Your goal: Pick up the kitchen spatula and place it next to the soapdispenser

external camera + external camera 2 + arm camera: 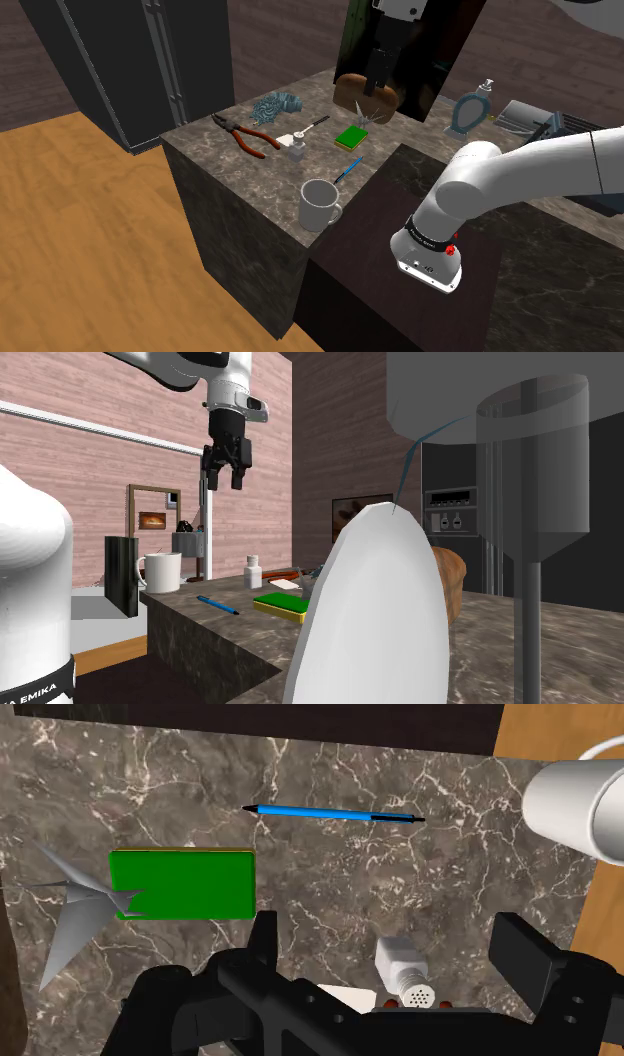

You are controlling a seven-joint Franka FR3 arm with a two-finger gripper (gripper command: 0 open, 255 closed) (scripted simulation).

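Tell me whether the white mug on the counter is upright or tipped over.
Upright. The white mug stands on its base near the edge of the counter, its open mouth facing up and its handle out to the side.

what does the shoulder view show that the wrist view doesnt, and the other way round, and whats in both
Shoulder view adds: the soap dispenser toward its upper right, a brown loaf beyond the sponge, the white arm and a dark cabinet.

Wrist view adds: the gripper close up, its fingers standing apart, with the holed cap of a small white shaker seen between them, untouched.

Shared: the green sponge, blue pen, white mug and marbled counter.
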